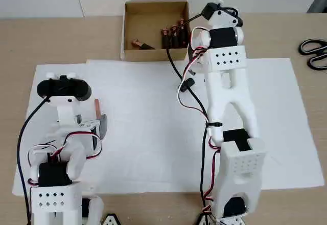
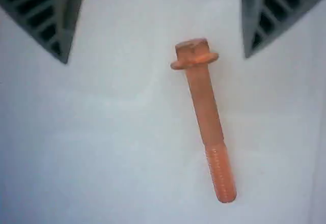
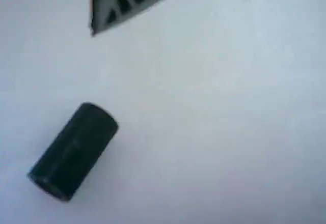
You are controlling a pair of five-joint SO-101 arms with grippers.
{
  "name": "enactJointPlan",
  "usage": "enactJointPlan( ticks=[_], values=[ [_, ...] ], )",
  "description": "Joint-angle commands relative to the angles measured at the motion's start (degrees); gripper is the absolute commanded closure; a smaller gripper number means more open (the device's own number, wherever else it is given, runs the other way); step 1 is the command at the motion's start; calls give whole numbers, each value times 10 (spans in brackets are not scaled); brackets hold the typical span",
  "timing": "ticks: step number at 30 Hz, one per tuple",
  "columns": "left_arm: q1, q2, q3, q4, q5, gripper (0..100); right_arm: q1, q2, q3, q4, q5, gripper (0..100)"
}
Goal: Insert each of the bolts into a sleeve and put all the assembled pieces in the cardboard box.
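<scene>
a light wooden desk (image 1: 61, 36) fills the high view, with a pale wall along its far edge. a big sheet of white paper (image 1: 148, 133) covers most of the desk, smooth and matte, its edges slightly askew to the desk's.

2 white plastic arms with black motors and red, black and white wires rise from the near edge. the right arm (image 1: 227, 82) stretches far forward over the paper, its end just beside the right near corner of the box. the left arm (image 1: 61, 133) is folded low over the left side of the paper.

the cardboard box (image 1: 123, 30) is square, brown and open-topped, and sits on bare wood at the paper's far edge. inside, 3 assembled pieces (image 1: 172, 36), black sleeves with copper-coloured bolt heads, lie in a row against its right wall, and 1 more (image 1: 140, 44) lies apart toward the left.

black-handled scissors (image 1: 314, 51) lie on the wood at the far right.

a loose bolt (image 2: 204, 112) lies flat on the paper: copper-coloured metal, flanged hex head, smooth shank, threaded tip. the left jaws, grey and ribbed, stand wide apart on either side of its head, touching nothing.

a short black sleeve (image 3: 74, 150), a plain cylinder, lies on its side on the paper below the right arm's wrist. whether the right jaws are apart or together cannot be told.
</scene>
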Motion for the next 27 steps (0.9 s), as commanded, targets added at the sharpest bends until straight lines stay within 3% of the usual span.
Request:
enactJointPlan(
  ticks=[1, 10, 14, 20, 27],
  values=[
    [4, -6, 3, 1, 3, 793, 0, -42, -6, 13, -18, 866],
    [4, -6, 6, -1, 3, 793, 15, -219, 185, 10, 67, 866],
    [5, -5, 6, -3, 3, 793, 2, -271, 233, -12, 65, 866],
    [5, -4, 6, -3, 3, 793, 0, -188, 234, -93, -84, 866],
    [5, -4, 6, -1, 3, 793, -31, -72, 232, -189, -181, 865]
  ],
)
